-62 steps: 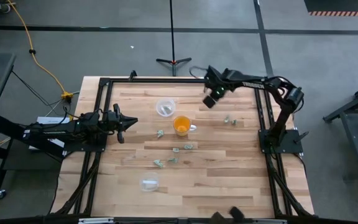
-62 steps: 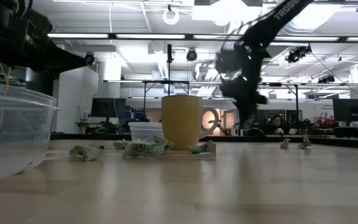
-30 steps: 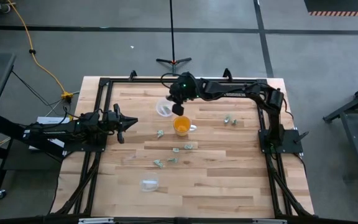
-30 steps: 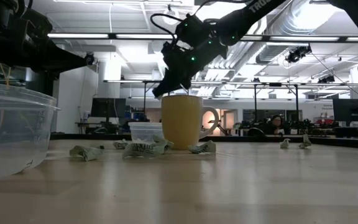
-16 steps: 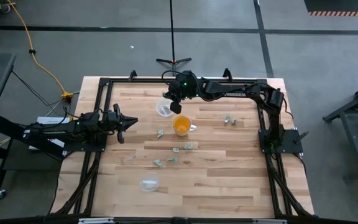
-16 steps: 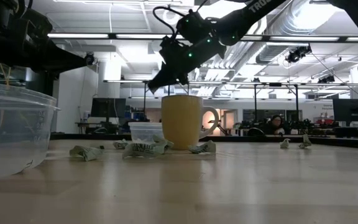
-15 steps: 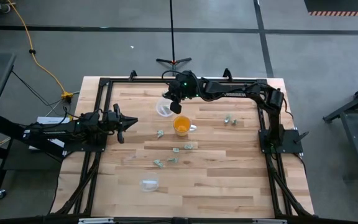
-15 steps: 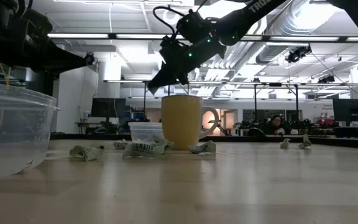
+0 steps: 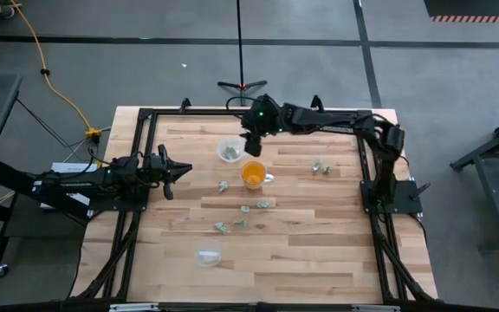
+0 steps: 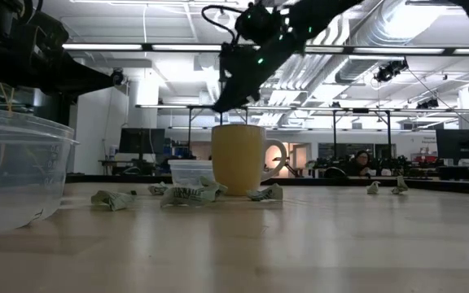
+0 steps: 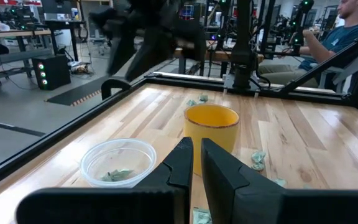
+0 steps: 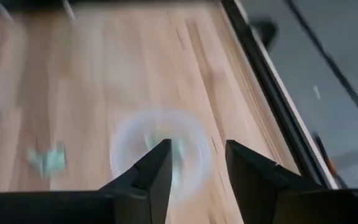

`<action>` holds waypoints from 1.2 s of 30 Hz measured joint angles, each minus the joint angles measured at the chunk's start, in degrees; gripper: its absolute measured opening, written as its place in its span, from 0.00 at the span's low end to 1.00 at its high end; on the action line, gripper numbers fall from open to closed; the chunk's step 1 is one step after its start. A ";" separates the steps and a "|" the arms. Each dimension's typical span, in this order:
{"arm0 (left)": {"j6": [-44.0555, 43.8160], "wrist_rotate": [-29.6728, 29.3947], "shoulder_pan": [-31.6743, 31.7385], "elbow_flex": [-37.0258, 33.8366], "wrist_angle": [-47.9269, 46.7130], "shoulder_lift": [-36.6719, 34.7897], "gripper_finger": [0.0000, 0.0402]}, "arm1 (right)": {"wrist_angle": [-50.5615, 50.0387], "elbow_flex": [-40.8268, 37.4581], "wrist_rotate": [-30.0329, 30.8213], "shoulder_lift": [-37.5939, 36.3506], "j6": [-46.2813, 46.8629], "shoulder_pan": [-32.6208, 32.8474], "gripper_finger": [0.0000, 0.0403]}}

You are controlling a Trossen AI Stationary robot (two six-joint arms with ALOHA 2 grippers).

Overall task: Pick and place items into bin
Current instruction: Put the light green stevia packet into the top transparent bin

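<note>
Right gripper (image 9: 251,143) hangs in the air over the far middle of the table (image 9: 319,251), just by the clear bin (image 9: 230,151), beyond the orange cup (image 9: 253,175). Its own wrist view shows the two dark fingers (image 12: 151,174) spread apart with nothing between them, the bin blurred underneath. Inside that bin, one pale green-grey piece lies on the bottom, plain in the left wrist view. More of the items are scattered on the wood: one (image 9: 223,185) near the cup's left side, two (image 9: 320,167) off to its right, a pair (image 9: 261,205) in front of it, and another pair (image 9: 230,226) closer to the near edge. A second clear container (image 9: 208,256) sits well apart near the front; whether anything is in it is hard to say. Left gripper (image 9: 183,171) waits at the table's left edge, fingers (image 11: 182,163) close together, only a thin slit showing, holding nothing.
</note>
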 joint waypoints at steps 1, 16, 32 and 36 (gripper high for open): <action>0.00 0.00 -0.01 0.00 0.00 0.00 0.17 | -5.94 1.51 1.46 -0.74 -0.02 0.00 0.35; 0.00 0.02 -0.01 0.00 0.00 -0.02 0.17 | -45.41 -10.04 13.84 -9.49 19.94 0.37 0.35; 0.00 0.04 0.01 0.00 0.00 -0.02 0.17 | -29.73 -32.67 15.26 -14.89 29.15 -2.34 0.37; 0.00 0.04 0.00 0.00 0.00 -0.02 0.17 | -29.64 -32.63 15.98 -14.87 32.69 -3.97 0.41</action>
